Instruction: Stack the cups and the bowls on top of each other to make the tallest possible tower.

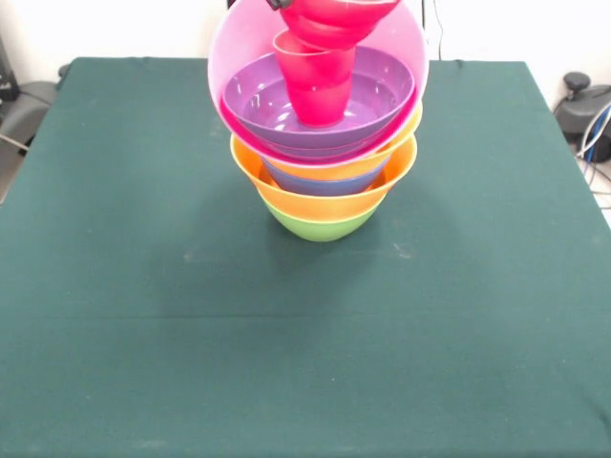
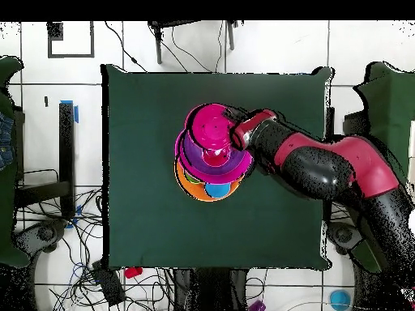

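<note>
On the green-clothed desk (image 1: 115, 286), centre-far, we list the tower (image 1: 325, 181): green base, orange rims, tilted pink bowl (image 1: 239, 57). Cables (image 2: 81, 267) litter the tiled floor. End effector (image 2: 239, 134): closed.

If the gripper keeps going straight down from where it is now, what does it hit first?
Most likely the red cup standing in the purple bowl, inside the tilted pink bowl. The gripper barely shows at the top edge, above a small red bowl, so its exact line is uncertain.
</note>
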